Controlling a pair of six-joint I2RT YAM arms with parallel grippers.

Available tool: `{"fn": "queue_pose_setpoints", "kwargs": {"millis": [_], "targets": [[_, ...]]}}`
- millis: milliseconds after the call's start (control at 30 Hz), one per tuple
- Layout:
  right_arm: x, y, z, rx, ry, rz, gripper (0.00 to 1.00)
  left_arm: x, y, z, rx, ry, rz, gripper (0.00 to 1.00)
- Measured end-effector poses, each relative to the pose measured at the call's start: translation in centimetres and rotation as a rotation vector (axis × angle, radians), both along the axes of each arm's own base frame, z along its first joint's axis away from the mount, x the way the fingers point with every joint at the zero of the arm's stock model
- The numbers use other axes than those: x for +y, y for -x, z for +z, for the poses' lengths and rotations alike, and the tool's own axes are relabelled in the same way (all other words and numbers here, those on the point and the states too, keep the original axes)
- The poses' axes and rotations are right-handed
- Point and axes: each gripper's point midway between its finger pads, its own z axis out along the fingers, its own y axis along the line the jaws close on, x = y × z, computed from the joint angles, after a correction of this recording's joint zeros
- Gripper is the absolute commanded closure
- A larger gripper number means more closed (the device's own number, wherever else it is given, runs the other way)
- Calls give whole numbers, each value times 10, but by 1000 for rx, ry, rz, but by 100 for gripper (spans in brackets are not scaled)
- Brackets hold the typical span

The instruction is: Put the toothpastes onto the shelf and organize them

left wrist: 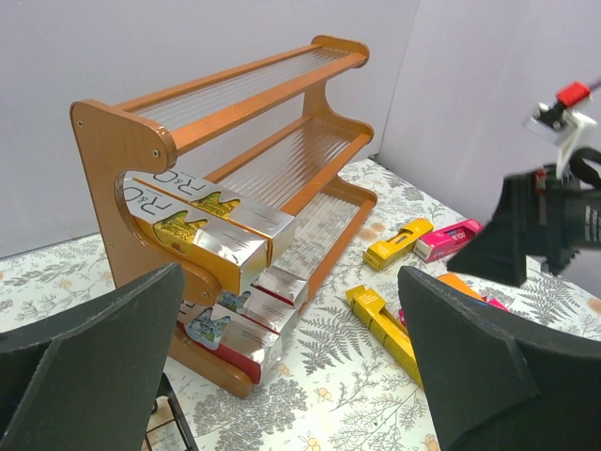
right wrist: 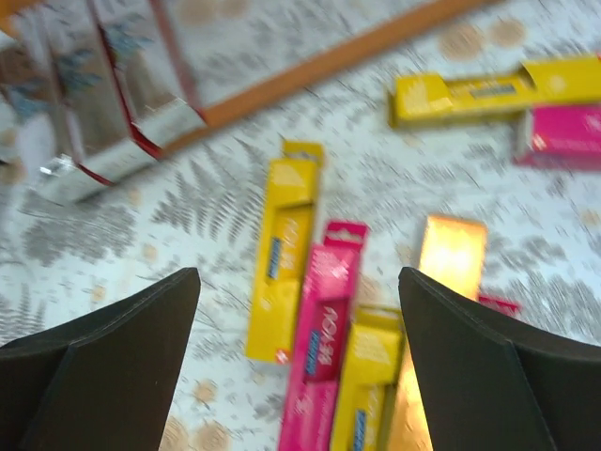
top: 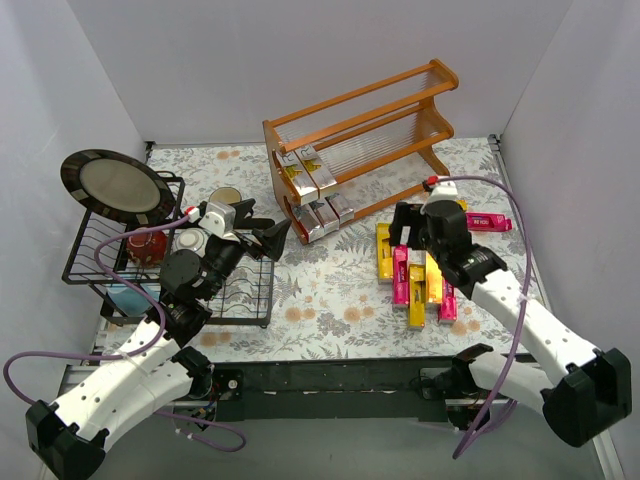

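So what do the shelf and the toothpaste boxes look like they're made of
Shelf: looks like wood with a smooth orange-brown varnish on the side panels and rails. The tier rods look pale, possibly clear plastic. Silver toothpaste boxes: likely thin card with folded edges and a mirror-like foil finish. Yellow toothpaste box: glossy printed card.

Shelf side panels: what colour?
The shelf is orange-brown wood; best seen in the left wrist view.

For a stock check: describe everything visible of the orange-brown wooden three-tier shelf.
The orange-brown wooden shelf stands upright at the far side of the floral-covered table. Curved side panels carry three stepped tiers of thin rods. The top tier is bare; silver-and-gold cartons lie at the middle tier's left end, silver-and-red cartons at the bottom tier's. Nothing else touches it.
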Motion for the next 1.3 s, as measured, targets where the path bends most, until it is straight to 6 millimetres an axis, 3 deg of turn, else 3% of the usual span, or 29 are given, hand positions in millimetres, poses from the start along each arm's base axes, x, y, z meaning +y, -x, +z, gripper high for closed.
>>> {"fn": "queue_pose_setpoints", "kwargs": {"millis": [100, 367, 633, 767, 1200, 1300], "targets": [[-34, 25, -30, 68, 61, -102, 9, -1, 0, -1, 4, 2, -6, 2], [-75, 65, -87, 239, 128, -229, 19, -4, 0, -4, 16, 0, -19, 2], [-80, 80, -119, 365, 157, -257, 37, -5, 0, -5, 21, -1, -22, 2], [-80, 85, -128, 398, 156, -253, 40, -5, 0, -5, 21, 0, -22, 2], [-82, 94, -144, 447, 161, -260, 48, -6, 0, -5, 22, 2, -26, 2], [-82, 91, -145, 442, 162, -262, 58, -6, 0, -5, 22, 2, -26, 2]]}}
